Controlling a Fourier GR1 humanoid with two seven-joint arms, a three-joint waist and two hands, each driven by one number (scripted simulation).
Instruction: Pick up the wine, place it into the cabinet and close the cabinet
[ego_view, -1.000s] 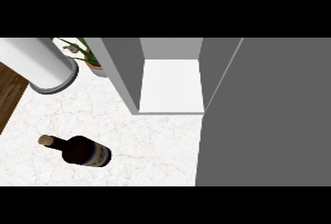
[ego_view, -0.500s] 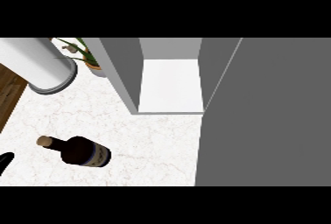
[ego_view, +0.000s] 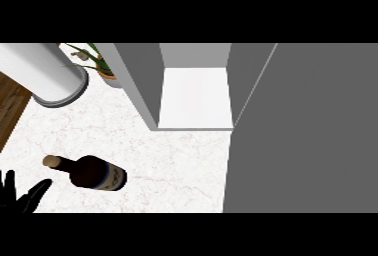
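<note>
A dark wine bottle (ego_view: 92, 173) with a cork top and a blue-grey label stands upright on the white marble counter (ego_view: 170, 165). My left hand (ego_view: 16, 196) shows at the lower left corner, fingers straight and spread, just left of and below the bottle, not touching it. The cabinet (ego_view: 196, 97) stands open at the upper middle, its white inside floor bare. Its grey door (ego_view: 310, 125) swings out along the right side. My right hand does not show.
A large white cylinder (ego_view: 46, 72) stands at the upper left, with a potted plant (ego_view: 100, 67) beside it. The counter's left edge borders a dark wooden floor (ego_view: 11, 110).
My left hand has risen into view at the lower left corner, closer to the bottle. The bottle and cabinet have not moved.
</note>
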